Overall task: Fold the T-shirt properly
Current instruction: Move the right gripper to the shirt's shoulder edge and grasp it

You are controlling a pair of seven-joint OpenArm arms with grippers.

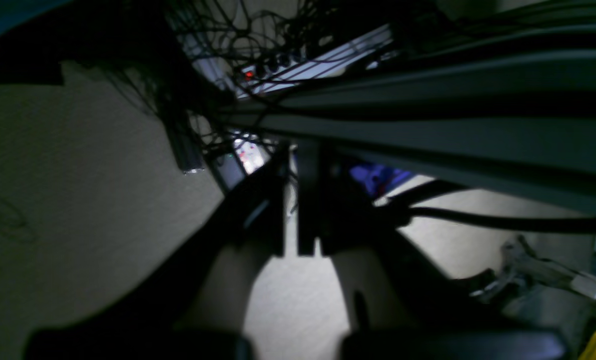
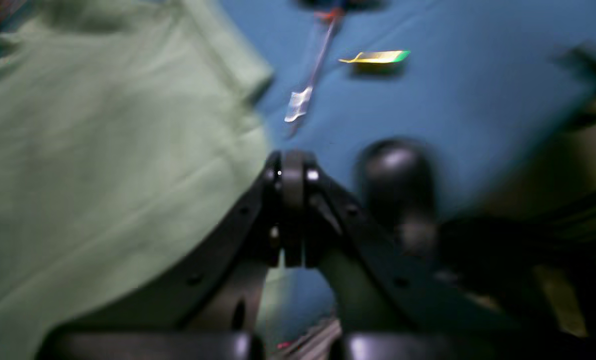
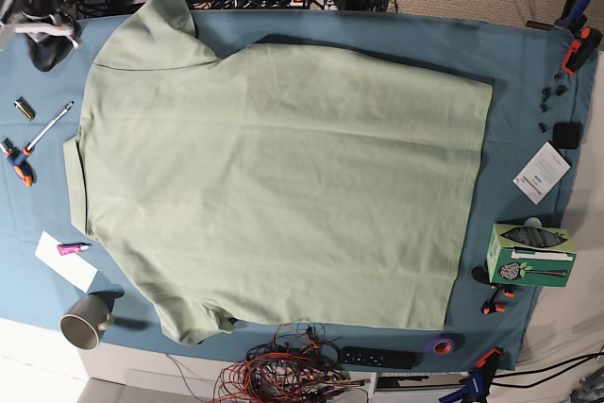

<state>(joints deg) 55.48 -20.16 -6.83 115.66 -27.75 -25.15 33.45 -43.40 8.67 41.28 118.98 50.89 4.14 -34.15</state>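
Note:
The T-shirt (image 3: pixel 274 176) is pale sage green and lies spread flat over the teal table cloth (image 3: pixel 528 73), collar end to the left and hem to the right. Its sleeves stick out at top left (image 3: pixel 160 30) and bottom left. In the right wrist view my right gripper (image 2: pixel 293 210) is shut and empty. It hovers over blue cloth, just off the T-shirt's (image 2: pixel 103 165) edge. My left gripper (image 1: pixel 295 205) is shut on nothing, off the table, facing the floor and cables. Neither gripper touches the shirt.
A pen (image 3: pixel 47 126), a lighter (image 3: pixel 24 108) and a clamp (image 3: pixel 19 162) lie left of the shirt. A grey cup (image 3: pixel 87 320) and a white card (image 3: pixel 66 261) sit at bottom left. On the right stand a green box (image 3: pixel 528 254) and a leaflet (image 3: pixel 542 173). Tangled wires (image 3: pixel 283 375) line the front edge.

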